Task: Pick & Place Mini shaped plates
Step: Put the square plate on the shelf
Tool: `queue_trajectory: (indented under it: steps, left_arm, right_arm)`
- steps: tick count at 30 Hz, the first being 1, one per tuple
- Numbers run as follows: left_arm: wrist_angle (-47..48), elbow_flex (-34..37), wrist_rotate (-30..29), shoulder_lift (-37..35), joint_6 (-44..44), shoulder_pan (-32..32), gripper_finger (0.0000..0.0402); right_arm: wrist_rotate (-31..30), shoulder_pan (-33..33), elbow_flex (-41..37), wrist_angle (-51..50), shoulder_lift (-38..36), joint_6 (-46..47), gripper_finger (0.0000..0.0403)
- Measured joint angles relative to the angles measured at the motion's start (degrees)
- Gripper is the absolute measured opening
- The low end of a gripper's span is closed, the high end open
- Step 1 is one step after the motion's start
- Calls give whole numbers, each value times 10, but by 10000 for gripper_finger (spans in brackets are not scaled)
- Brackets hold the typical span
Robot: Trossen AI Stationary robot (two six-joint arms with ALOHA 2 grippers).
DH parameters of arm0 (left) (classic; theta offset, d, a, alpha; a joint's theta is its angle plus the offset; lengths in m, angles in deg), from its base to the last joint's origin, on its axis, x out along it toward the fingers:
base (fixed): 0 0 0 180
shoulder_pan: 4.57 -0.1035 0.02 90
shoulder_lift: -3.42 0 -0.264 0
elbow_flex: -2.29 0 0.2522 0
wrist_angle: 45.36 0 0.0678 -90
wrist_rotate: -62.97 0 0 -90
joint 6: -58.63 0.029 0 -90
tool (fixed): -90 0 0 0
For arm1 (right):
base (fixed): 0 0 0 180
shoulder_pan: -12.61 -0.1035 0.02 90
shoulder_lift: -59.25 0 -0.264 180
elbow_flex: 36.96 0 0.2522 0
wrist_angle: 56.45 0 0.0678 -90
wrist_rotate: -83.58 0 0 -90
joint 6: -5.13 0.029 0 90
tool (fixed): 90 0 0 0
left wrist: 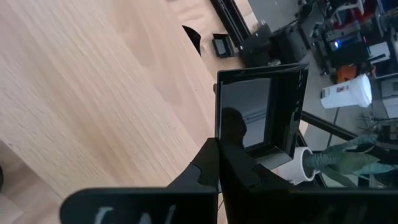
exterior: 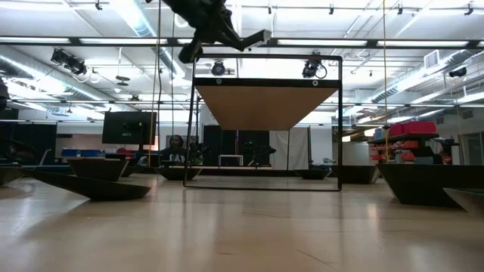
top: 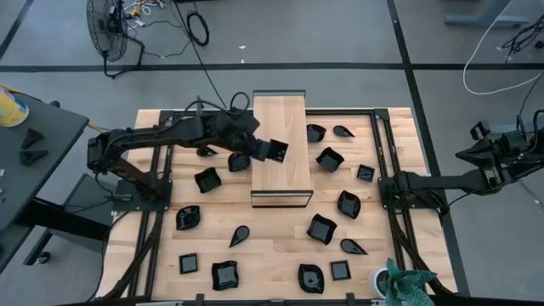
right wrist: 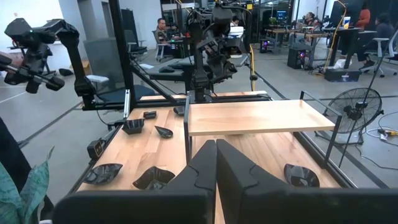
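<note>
Placing seems the step now: the left gripper [top: 270,150] is clamped on a square mini plate [top: 278,150] above the wooden board [top: 281,119], near its left edge. Lower it level before releasing. The right gripper [top: 478,154], fingers together, waits beyond the table's right edge.

A long light wooden rectangular board [top: 281,146] on a thin black metal frame stands raised over the middle of the pale wood-plank bench [top: 272,255], reaching to its far edge. At the bench's near right corner sits a white pot holding a green leafy plant [top: 406,283]. On the grey floor beyond the far left corner stands a black wire-caged floor fan [top: 106,27]. Off the left edge is a dark side table [top: 25,170]. People sit at desks [right wrist: 163,28] in the room behind.
</note>
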Motion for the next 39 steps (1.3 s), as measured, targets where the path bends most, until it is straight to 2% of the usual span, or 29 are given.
queue_trajectory:
  steps: [3, 9, 13, 21, 32, 39]
  left_arm:
    - [0, 0, -23, 0, -18, 12, 1]
    - [16, 0, -83, 1, -113, 30, 1]
    - [25, 0, -100, 6, -142, 43, 2]
    - [27, 0, -99, 31, -188, 64, 3]
    - [6, 0, -94, 77, -297, 84, 4]
    - [-4, 0, -79, 93, -308, 86, 4]
  right_arm:
    - [0, 0, 0, 0, 0, 0, 10]
    - [0, 0, 0, 0, 0, 0, 10]
    - [0, 0, 0, 0, 0, 0, 10]
    - [0, 0, 0, 1, 0, 0, 10]
    - [0, 0, 0, 6, 0, 0, 10]
    - [0, 0, 0, 5, 0, 0, 10]
